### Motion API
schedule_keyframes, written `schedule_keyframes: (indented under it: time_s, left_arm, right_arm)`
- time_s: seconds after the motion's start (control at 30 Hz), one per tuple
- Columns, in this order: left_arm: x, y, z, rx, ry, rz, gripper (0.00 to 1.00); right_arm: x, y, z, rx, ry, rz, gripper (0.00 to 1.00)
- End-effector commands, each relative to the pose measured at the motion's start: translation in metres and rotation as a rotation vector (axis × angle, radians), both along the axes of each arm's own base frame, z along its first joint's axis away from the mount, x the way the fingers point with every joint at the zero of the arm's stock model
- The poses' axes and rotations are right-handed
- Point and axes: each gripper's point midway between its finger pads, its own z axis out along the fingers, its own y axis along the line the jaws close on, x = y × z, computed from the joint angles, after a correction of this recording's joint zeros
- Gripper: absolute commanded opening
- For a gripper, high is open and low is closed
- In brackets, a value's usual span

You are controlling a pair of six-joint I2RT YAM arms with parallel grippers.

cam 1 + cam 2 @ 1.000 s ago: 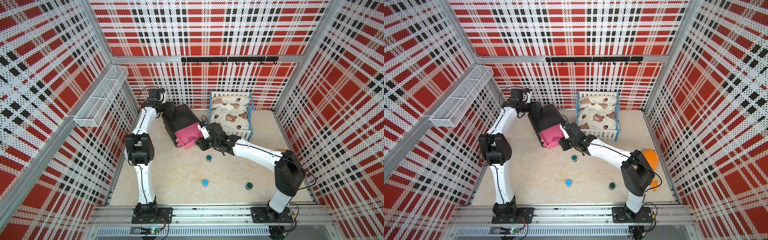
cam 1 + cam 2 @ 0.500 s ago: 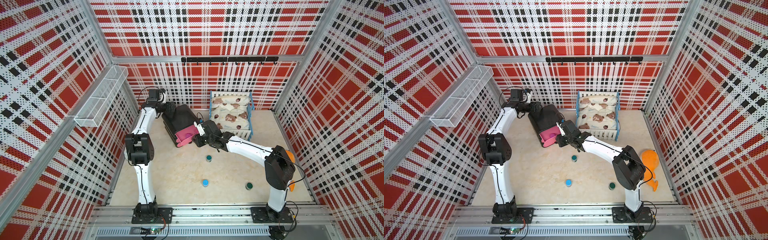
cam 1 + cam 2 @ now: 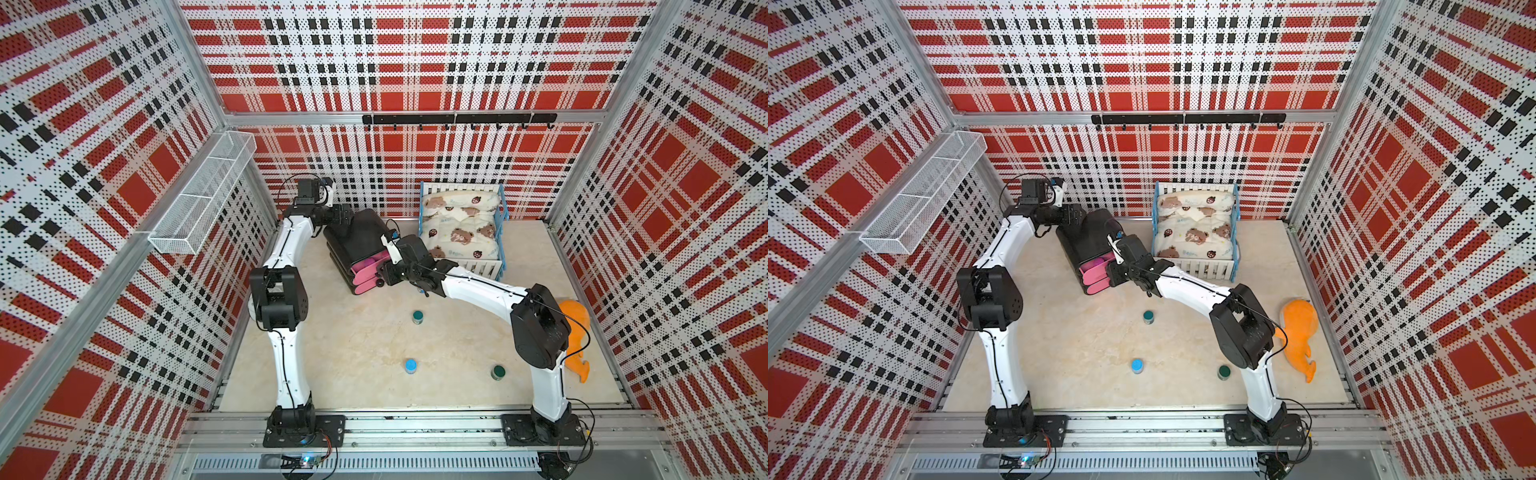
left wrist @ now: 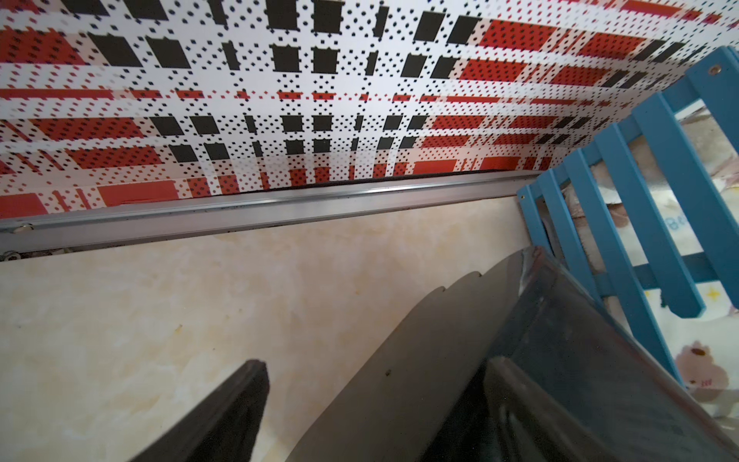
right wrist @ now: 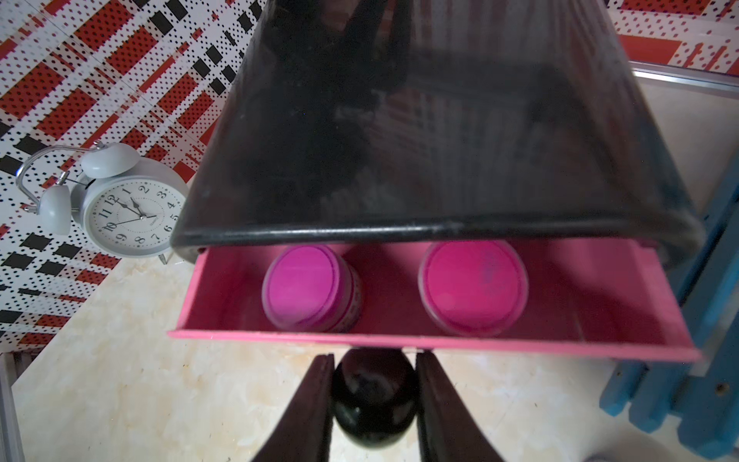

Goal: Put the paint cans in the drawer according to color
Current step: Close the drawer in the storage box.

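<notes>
The drawer chest (image 3: pixel 358 239) stands in the upper middle of both top views, just left of the toy bed (image 3: pixel 461 226). Its pink fronts face the lower right of the frame. The right arm reaches it from that same side, so this arm is the nearer one to the fronts. The left arm comes to the back of the chest, at its upper-left corner. There the left gripper (image 3: pixel 340 216) has its jaws spread wide with the back edge of the chest between them. One finger (image 4: pixel 244 404) stands clear of the panel; whether the other presses, I cannot tell.

The top drawer (image 5: pixel 400 343) stands out of the chest only a little. Inside it one magenta can (image 5: pixel 304 287) sits beside a second magenta can (image 5: pixel 474 284), not touching. On the floor in the lower middle of the frame a teal can (image 3: pixel 418 316), a blue can (image 3: pixel 410 365) and a second teal can (image 3: pixel 498 372) stand well apart.

The right gripper (image 5: pixel 374 357) is pressed together on the round black knob (image 5: pixel 374 400) of the top drawer.

The drawer slides along the line from the knob into the chest, which runs from lower right to upper left in a top view. The gripper sits at the outer end of this line. I judge that the pink pair is complete and that the coming move is a straight push along this line to close the drawer. A sideways push could turn the chest.
</notes>
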Motion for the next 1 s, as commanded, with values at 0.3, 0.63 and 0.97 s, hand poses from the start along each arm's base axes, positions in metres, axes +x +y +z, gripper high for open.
schedule_keyframes:
  time_s: [0.3, 0.63, 0.97]
  left_arm:
    - [-0.023, -0.005, -0.036, 0.039, 0.114, -0.057, 0.9]
    - [-0.024, -0.007, -0.026, 0.042, 0.093, -0.073, 0.92]
    - [-0.019, 0.012, 0.003, 0.047, 0.042, -0.006, 0.99]
  right_arm:
    - [0.027, 0.028, 0.029, 0.099, -0.118, 0.014, 0.3]
    - [0.029, 0.03, 0.034, 0.103, -0.129, 0.018, 0.46]
    - [0.01, 0.002, 0.057, 0.082, -0.172, -0.003, 0.92]
